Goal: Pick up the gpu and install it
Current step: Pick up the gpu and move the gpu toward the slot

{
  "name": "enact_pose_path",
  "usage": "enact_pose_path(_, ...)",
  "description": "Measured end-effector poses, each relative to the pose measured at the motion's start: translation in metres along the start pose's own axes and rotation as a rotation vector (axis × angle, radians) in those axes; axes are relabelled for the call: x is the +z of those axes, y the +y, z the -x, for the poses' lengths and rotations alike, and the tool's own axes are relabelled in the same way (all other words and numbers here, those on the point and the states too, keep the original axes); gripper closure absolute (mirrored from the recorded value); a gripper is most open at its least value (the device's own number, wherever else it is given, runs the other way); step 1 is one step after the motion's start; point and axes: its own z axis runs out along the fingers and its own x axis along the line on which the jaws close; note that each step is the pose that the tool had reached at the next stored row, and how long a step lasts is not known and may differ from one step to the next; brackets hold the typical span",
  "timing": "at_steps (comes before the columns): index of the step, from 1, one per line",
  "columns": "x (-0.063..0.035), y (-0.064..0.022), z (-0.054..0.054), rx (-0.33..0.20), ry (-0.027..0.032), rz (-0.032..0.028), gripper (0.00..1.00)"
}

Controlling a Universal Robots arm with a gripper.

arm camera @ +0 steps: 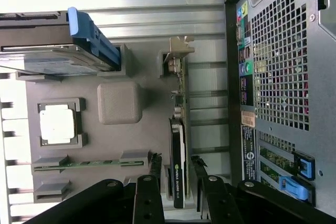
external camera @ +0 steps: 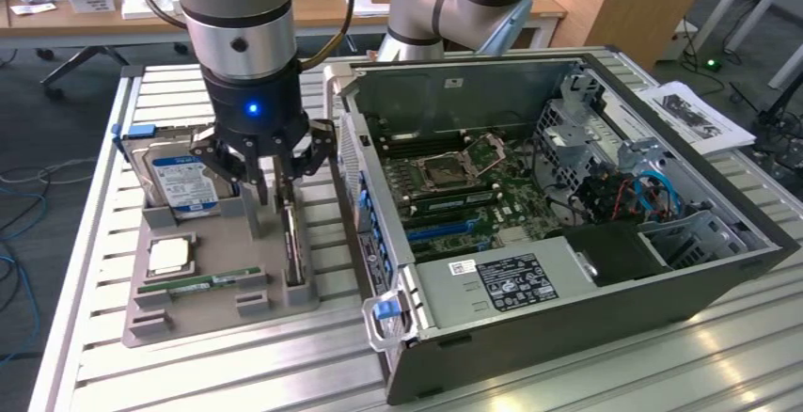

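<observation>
The gpu (external camera: 292, 247) is a thin dark card standing on edge in a slot of the grey holder tray (external camera: 220, 243), on the side nearest the computer case. My gripper (external camera: 278, 186) hangs straight over it, lowered around its upper edge. In the wrist view the gpu (arm camera: 178, 145) runs between my two fingertips (arm camera: 156, 162), one on each side, with a small gap on both sides. The gripper (arm camera: 176, 163) is open and holds nothing. The card's pale metal bracket (arm camera: 178, 51) sits at its far end.
The tray (arm camera: 121, 129) also holds a silver hard drive with a blue label (external camera: 176, 182), a square processor (external camera: 169, 257) and a green memory stick (external camera: 201, 282). The open computer case (external camera: 702, 271) lies to the exterior view's right, its motherboard (external camera: 464, 196) exposed. A slatted metal table (external camera: 226, 365) carries everything.
</observation>
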Motion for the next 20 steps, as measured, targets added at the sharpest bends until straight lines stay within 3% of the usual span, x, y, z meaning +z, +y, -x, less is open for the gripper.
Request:
enact_pose_path(3, 0.0000, 0.0000, 0.000, 0.000, -0.0001, 0.0000, 0.63)
enact_pose_path(4, 0.0000, 0.0000, 0.000, 0.000, -0.0001, 0.0000, 0.57)
enact_pose_path(12, 0.0009, 0.0002, 0.003, 0.000, -0.0002, 0.0002, 0.57)
enact_pose_path(20, 0.0112, -0.0003, 0.004, 0.000, -0.0002, 0.0001, 0.57)
